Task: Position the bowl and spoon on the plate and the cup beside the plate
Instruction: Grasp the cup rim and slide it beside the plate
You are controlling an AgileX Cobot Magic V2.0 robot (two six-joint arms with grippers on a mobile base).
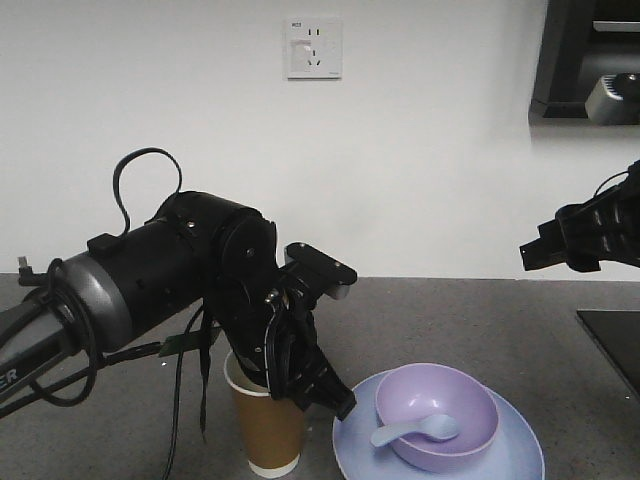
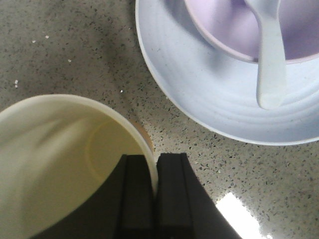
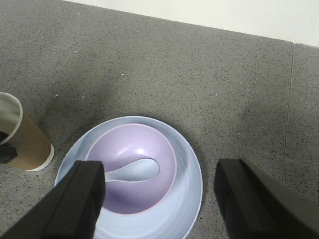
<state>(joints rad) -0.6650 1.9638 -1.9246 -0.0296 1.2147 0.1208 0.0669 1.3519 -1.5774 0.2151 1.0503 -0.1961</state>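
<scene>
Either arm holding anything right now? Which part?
Left gripper pinches the cup by its rim, one finger inside and one outside. Right gripper is open, holding nothing.

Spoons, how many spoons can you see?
1. The pale blue spoon lies inside the purple bowl, which sits on the blue plate. None shows elsewhere, though the left arm hides some of the counter.
</scene>
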